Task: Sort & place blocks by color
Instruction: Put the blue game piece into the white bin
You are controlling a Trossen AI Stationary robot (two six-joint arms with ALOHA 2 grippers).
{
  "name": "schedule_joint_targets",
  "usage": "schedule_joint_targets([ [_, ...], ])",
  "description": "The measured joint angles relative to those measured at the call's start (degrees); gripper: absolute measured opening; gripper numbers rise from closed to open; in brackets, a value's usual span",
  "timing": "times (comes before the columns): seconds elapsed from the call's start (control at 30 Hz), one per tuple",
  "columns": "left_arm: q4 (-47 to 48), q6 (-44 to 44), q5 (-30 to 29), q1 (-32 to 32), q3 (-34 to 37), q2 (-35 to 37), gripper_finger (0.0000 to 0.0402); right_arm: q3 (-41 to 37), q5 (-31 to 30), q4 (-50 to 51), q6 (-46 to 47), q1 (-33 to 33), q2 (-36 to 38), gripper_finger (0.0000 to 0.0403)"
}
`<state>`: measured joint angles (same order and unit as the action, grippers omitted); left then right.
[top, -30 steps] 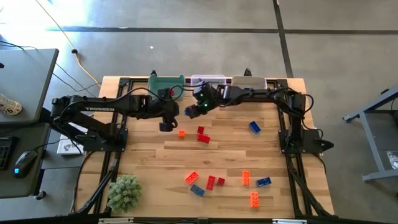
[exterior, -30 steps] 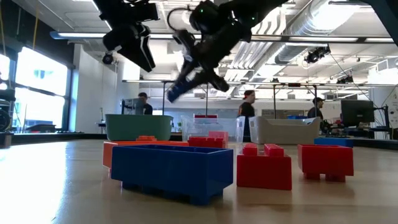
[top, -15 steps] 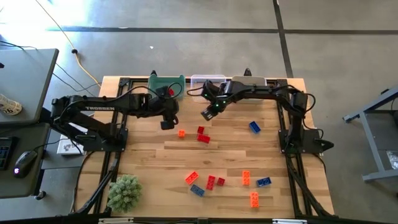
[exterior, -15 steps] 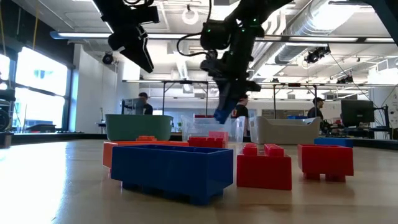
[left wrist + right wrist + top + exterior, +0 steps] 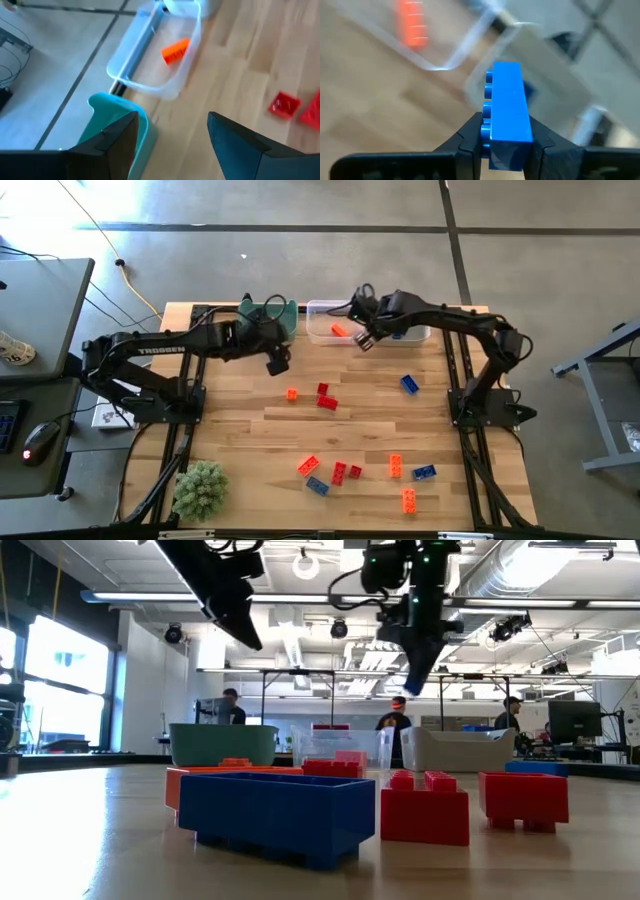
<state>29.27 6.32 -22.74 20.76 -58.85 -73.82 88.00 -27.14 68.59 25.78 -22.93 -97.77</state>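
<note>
My right gripper point(image 5: 364, 340) is shut on a blue brick point(image 5: 506, 110) and hangs in the air at the table's far edge, by the near rims of the clear bin point(image 5: 322, 323) and the grey bin point(image 5: 412, 330). The low view shows the brick point(image 5: 413, 683) pointing down from the fingers. My left gripper point(image 5: 172, 135) is open and empty, in the air just near of the green bin point(image 5: 268, 315). An orange brick point(image 5: 175, 51) lies in the clear bin. Several red, orange and blue bricks point(image 5: 326, 401) lie flat on the table. My right gripper pinches the blue brick between its two fingers by the end nearest the wrist point(image 5: 502, 145). One finger lies on the studded face and one on the opposite face. The fingers slant down from above and lie along the brick. The brick is lifted clear, sticking out past the fingertips.
A loose blue brick point(image 5: 410, 384) lies right of centre. An orange one point(image 5: 291, 393) and two red ones lie mid-table, and a cluster point(image 5: 340, 471) lies toward the near edge. A fuzzy green ball point(image 5: 200, 488) sits at the near left corner. People stand in the room behind.
My right gripper has carried the blue brick toward the table's right and far edge, from near the green bin, past the clear bin's front, to the gap between the clear and grey bins, turning so the brick points down. My left gripper has moved a little toward the far edge.
</note>
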Motion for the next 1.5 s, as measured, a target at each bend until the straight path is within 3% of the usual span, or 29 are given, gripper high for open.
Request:
schedule_joint_targets([
  [0.1,-2.7,-0.4,0.0,0.8,0.0,0.0,0.0225,-3.0,-3.6,0.2,1.2,-1.7,2.1,0.0072],
  [0.27,-6.0,-0.4,0.2,1.5,0.0,0.0,0.0225,-11.6,-3.0,-5.1,0.8,-5.8,5.8,0.0072],
  [0.47,-8.7,-0.2,0.3,2.0,0.0,0.0,0.0225,-20.4,4.3,-17.0,-3.2,-12.3,10.5,0.0072],
  [0.83,-16.6,-0.3,1.3,2.0,0.0,0.0,0.0225,-28.6,24.8,-34.2,-9.8,-22.9,11.6,0.0072],
  [1.3,-20.3,-6.2,2.1,2.0,0.0,0.0,0.0225,-32.7,39.6,-38.1,-15.5,-33.0,11.5,0.0086],
  [1.5,-20.1,-10.1,5.9,2.0,0.0,0.0,0.0225,-32.7,40.7,-38.0,-17.1,-34.1,11.5,0.0105],
])
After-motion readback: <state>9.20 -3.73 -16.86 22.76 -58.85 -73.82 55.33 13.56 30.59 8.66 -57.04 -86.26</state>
